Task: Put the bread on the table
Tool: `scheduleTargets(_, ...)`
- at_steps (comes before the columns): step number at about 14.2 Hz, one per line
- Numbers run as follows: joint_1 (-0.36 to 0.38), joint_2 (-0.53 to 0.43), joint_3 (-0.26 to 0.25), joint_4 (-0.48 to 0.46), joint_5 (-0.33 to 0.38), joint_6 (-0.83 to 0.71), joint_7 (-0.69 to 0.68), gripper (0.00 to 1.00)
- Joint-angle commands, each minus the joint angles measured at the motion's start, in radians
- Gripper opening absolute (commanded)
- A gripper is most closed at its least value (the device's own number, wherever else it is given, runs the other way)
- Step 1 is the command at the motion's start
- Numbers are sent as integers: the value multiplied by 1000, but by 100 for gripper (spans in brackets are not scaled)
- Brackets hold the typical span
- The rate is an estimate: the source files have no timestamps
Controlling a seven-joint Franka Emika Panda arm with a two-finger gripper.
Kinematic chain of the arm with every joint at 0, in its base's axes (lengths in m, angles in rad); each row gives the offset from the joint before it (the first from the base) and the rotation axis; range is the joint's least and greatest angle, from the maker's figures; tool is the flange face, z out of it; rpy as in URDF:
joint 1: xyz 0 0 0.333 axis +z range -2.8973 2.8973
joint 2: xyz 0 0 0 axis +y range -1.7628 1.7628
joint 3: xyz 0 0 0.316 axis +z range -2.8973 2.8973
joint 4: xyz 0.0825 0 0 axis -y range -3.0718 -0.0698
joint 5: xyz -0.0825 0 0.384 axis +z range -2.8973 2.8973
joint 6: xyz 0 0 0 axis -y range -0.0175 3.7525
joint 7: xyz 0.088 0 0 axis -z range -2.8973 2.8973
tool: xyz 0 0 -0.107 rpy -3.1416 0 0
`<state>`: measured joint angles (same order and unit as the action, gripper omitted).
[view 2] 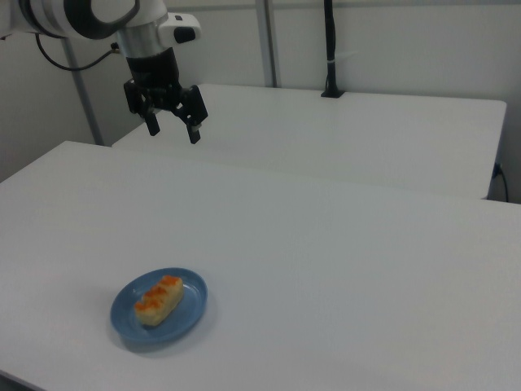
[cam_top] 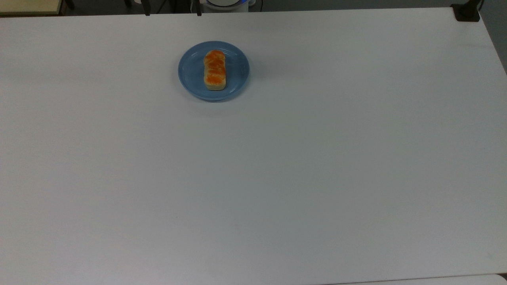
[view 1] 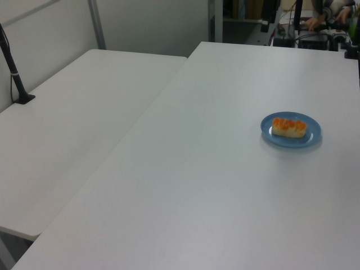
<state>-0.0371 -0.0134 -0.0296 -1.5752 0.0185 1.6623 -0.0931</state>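
Fingers are hanging spread wide above the counter; the bread is looking soft, best pinched gently across its pale sides.

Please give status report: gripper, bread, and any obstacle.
Black two-finger gripper open, high above table. Small orange-topped bread loaf lying on round blue plate. White table around plate bare.

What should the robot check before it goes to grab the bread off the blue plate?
1. Bread lies flat on the blue plate: ok.
2. Gripper open, nothing in it: ok.
3. Gripper over the bread: not ok; it hangs high and well behind the plate in the right view.
4. Bare table beside the plate for setting down: ok.
5. Fingers lined up across the bread's short width: cannot tell.
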Motion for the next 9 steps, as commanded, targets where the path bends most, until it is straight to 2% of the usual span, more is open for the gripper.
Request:
scheduleTargets(1,5,-5,-3,-3,3,-18,-45,100)
scheduleTargets(9,6,-7,-3,-14,4,-16,-45,100)
